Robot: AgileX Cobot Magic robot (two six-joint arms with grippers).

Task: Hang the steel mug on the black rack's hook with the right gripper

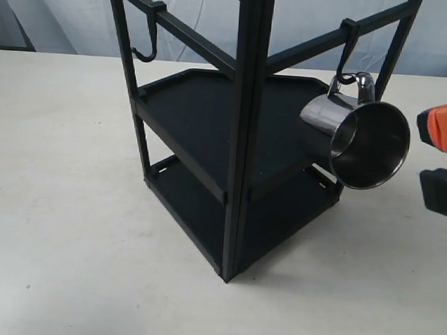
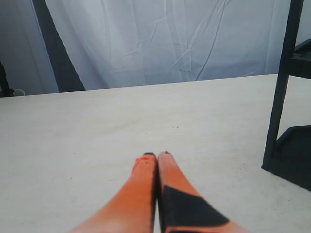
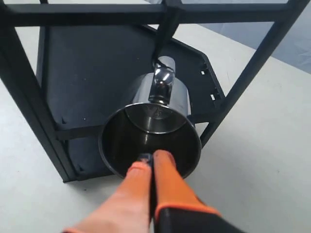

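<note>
The steel mug [image 1: 360,130] hangs by its loop handle [image 1: 353,80] from a hook [image 1: 348,46] on the right top rail of the black rack [image 1: 244,138]. It is tilted, its open mouth facing the right. My right gripper [image 1: 424,124], orange and black, sits just right of the mug's rim and apart from it. In the right wrist view the gripper [image 3: 153,158] is shut with nothing held, its tips pointing into the mouth of the mug [image 3: 160,121]. The left gripper [image 2: 156,155] is shut over bare table.
A second hook [image 1: 145,54] on the rack's left rail carries nothing. The rack stands on a pale table [image 1: 63,227]. In the left wrist view a rack post [image 2: 279,97] rises to one side of the shut fingers. White drapes hang behind.
</note>
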